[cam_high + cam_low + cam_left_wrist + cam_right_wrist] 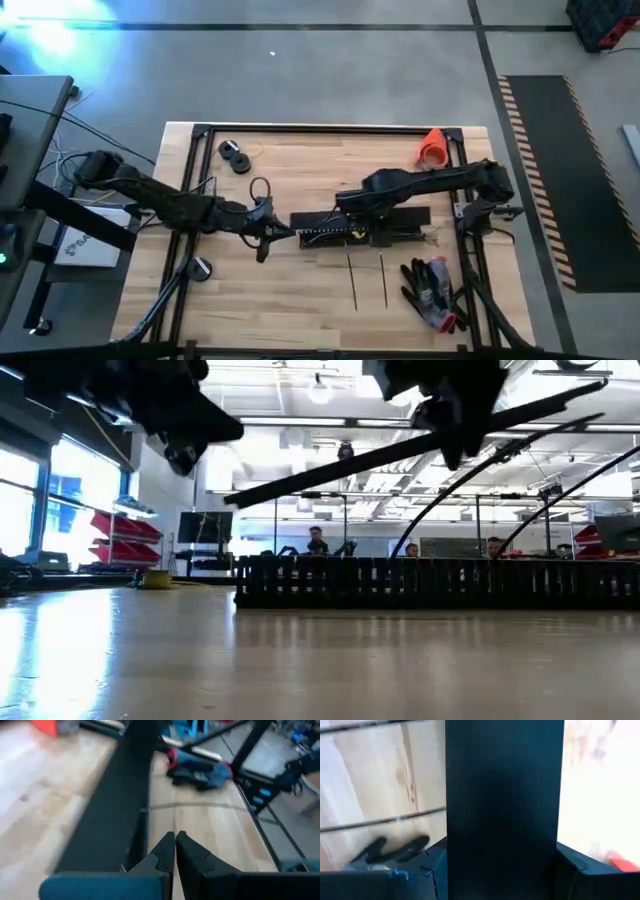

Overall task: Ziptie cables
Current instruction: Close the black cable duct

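R pincer [345,208] – strip [360,230] crosswise.

A grey concrete floor [350,75] surrounded the wooden table [300,290]. Behind it stood bright windows [70,510], red shelf bins [118,532] and ceiling lights [320,390].

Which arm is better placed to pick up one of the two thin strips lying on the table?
Left, probably. The left pincer is shut and empty, while the right pincer holds a long black bar in the air. The strips lie near both.
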`<move>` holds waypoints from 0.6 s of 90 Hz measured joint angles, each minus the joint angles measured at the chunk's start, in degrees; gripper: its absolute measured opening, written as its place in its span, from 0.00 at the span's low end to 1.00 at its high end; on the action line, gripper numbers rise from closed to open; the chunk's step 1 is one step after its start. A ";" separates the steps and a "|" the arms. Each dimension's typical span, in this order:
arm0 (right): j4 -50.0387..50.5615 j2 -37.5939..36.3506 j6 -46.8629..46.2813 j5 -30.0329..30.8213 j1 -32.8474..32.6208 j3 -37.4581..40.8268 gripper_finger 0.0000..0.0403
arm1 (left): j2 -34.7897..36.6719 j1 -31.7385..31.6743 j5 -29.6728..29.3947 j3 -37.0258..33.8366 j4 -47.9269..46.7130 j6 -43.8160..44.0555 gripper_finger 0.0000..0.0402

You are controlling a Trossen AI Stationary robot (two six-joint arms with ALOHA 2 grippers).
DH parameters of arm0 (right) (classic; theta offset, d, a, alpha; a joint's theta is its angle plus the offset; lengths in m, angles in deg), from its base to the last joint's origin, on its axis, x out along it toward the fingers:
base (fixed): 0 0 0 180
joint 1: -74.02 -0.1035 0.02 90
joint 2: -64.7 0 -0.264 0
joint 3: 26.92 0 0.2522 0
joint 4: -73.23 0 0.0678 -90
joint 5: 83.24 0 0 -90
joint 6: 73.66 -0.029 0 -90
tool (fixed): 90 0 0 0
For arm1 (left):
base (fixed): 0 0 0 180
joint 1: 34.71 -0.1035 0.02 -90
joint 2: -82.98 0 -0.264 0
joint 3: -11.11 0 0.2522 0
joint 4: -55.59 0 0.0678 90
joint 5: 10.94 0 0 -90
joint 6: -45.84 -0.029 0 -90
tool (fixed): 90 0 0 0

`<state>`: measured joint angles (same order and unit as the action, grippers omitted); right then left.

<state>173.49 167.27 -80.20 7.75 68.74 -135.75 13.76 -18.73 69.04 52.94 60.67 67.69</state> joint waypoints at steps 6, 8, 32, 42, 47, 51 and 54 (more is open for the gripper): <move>0.03 -3.65 -1.10 -0.04 0.23 4.39 0.49 | -3.00 0.68 0.48 0.03 0.47 -0.08 0.00; -0.07 -5.00 -1.62 -0.04 0.45 5.97 0.49 | -4.20 0.90 0.46 0.03 0.76 -0.22 0.01; -11.69 -21.87 -13.45 -1.19 1.02 22.37 0.49 | -19.75 0.13 -1.58 0.32 8.13 -3.01 0.18; -14.93 -25.40 -17.05 -1.44 0.27 25.39 0.49 | -25.17 -1.62 -1.30 2.16 8.30 -3.10 0.26; -16.09 -26.06 -18.20 -1.44 -0.42 26.26 0.49 | -27.57 -2.27 -0.68 3.20 8.10 -3.48 0.28; -16.98 -26.10 -18.76 -1.43 -0.91 26.62 0.49 | -28.96 -2.58 -0.05 4.02 7.74 -4.29 0.28; -17.47 -26.08 -19.10 -1.44 -1.47 26.68 0.49 | -29.64 -2.64 0.43 4.61 7.60 -4.79 0.27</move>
<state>156.02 141.18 -99.29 6.31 67.27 -109.07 -15.88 -21.37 69.47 57.55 68.27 62.89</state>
